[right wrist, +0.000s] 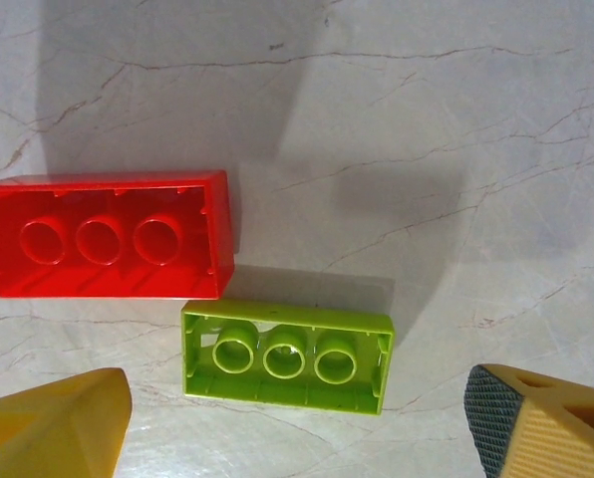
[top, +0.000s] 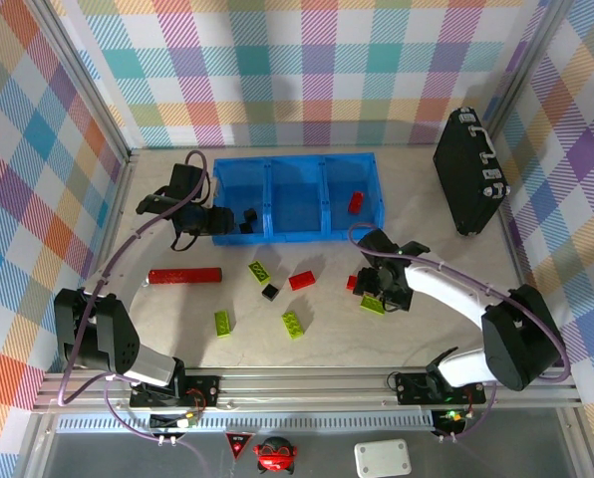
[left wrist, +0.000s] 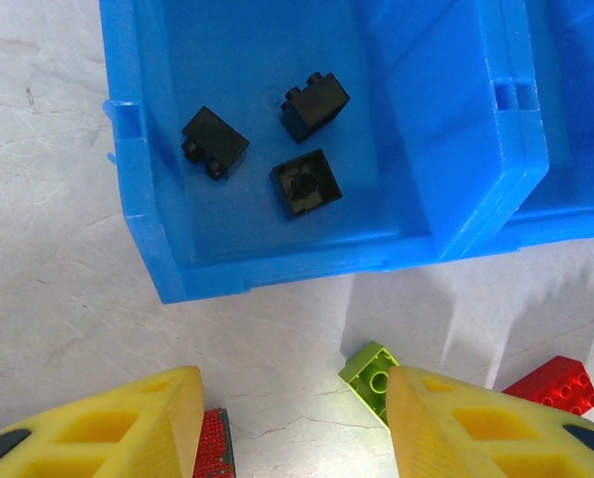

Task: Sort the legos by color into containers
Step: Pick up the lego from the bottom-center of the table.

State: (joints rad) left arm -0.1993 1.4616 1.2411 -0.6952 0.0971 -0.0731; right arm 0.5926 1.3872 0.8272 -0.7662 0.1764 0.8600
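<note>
Three joined blue bins (top: 297, 157) stand as one tray at the far edge of the table (top: 177, 329). We count three black bricks (left wrist: 305, 184) in the left bin and one sorted red brick (top: 356, 202) in the right bin.

Left gripper (left wrist: 292, 398): fingers apart, nothing held, just beside the left bin's near wall.

Right gripper (right wrist: 292, 426): fingers wide, nothing held, above a loose red brick (right wrist: 103, 237) and a lime-green brick (right wrist: 287, 357).

Four green, two red and one black brick remain loose. We judge the sort about one third done.

Lighting bright and even from overhead; soft shadows fall on the tabletop (right wrist: 456, 119). All 3 views sharp, no glare.
</note>
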